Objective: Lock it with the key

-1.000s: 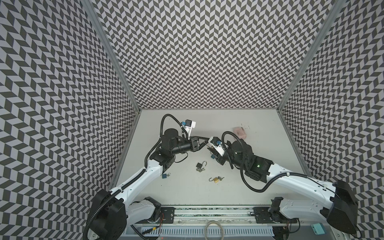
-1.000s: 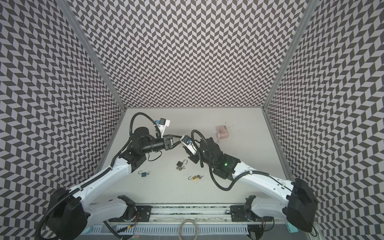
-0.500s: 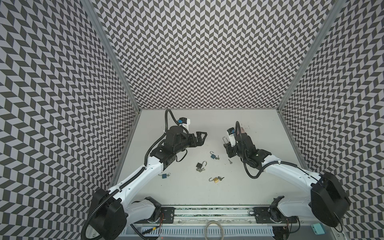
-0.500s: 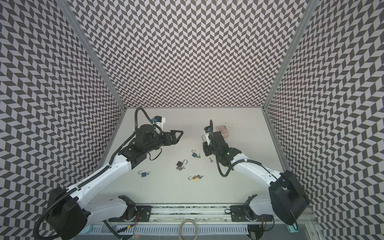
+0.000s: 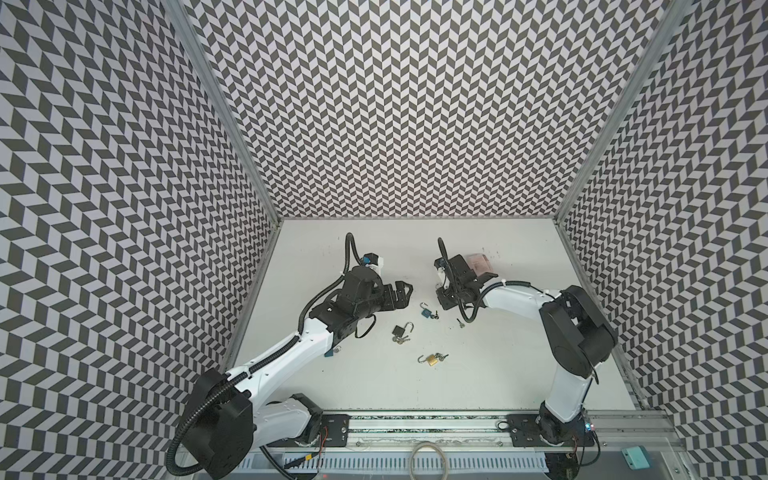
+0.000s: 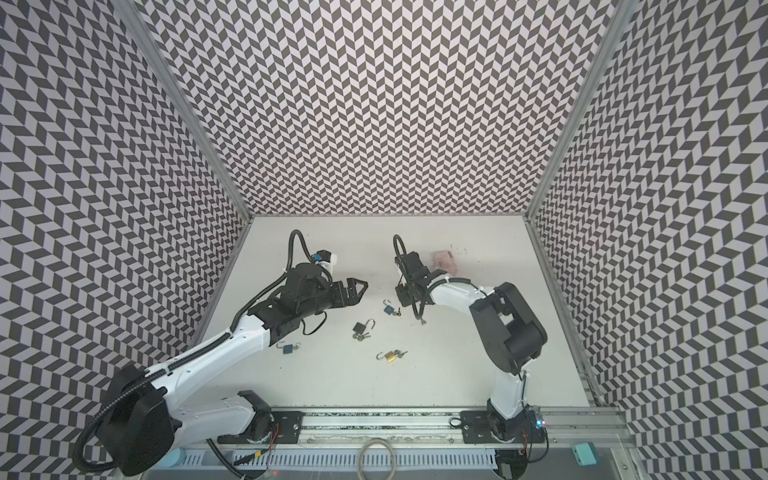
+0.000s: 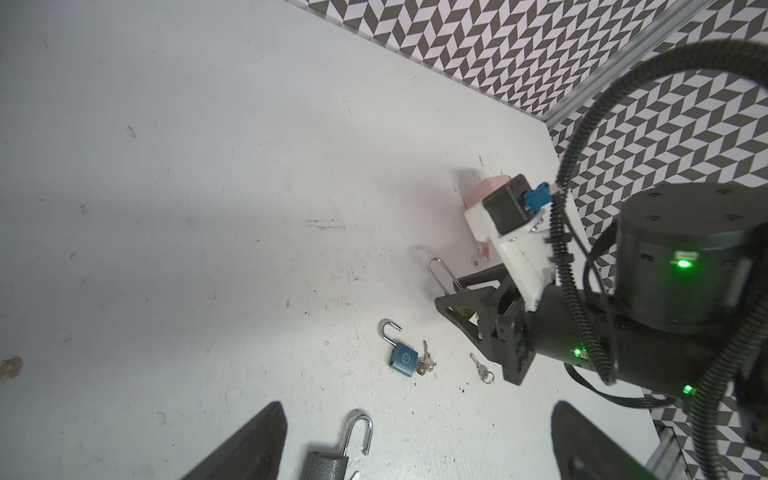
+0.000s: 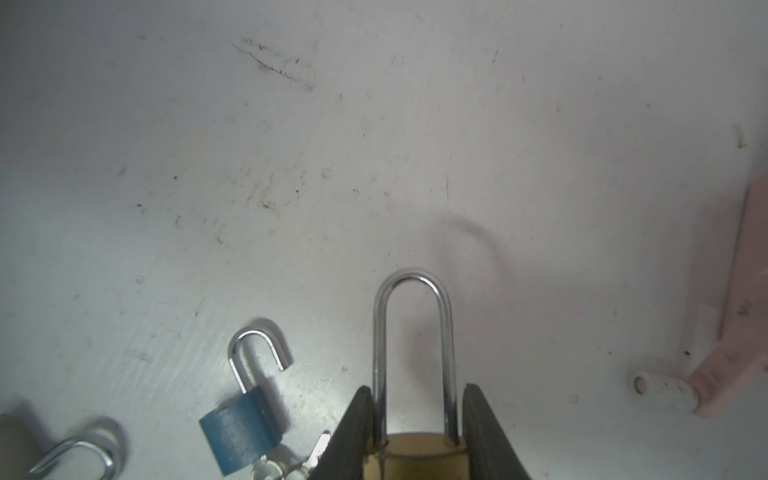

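Right wrist view shows the right end effector [image 8: 417,392] clamped on the brass padlock [image 8: 415,455], right of centre, shackle [image 8: 413,277] apparently seated. We judge locking mostly done. A key [image 7: 481,368] lies loose nearby; left end effector [image 7: 417,409] gapes empty.

Padlock [image 8: 415,455]: brass, long steel shackle, both legs seated as far as I see, pinched between right fingers [image 8: 359,432].
Key [image 7: 481,368]: small, silver, ringed, flat on table [image 5: 498,374].
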Motion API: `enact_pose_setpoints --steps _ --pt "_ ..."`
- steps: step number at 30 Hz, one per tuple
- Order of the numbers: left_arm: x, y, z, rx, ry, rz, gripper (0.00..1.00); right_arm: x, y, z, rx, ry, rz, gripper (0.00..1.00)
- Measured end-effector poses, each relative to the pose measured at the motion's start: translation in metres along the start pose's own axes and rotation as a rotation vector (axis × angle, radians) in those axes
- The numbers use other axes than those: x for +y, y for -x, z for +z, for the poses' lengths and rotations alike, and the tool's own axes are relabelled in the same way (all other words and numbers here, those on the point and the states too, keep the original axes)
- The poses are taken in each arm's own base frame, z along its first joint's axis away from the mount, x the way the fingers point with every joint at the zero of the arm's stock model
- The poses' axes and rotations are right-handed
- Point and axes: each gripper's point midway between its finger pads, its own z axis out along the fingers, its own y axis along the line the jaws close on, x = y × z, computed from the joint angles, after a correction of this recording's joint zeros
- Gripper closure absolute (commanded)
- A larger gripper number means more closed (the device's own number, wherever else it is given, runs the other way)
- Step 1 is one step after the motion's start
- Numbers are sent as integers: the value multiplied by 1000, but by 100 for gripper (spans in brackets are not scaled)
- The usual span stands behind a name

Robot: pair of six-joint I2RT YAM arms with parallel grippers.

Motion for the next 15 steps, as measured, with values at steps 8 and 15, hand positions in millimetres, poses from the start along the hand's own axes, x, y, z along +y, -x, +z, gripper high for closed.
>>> enact_pose_setpoints --steps 8,15 --pt "4 -4 -1 5 5 -18 1 -7 -12 11 67 -30 -25 82" --pt "8 -9 2 17 14 -25 1 -8 -12 12 79 -31 -30 65"
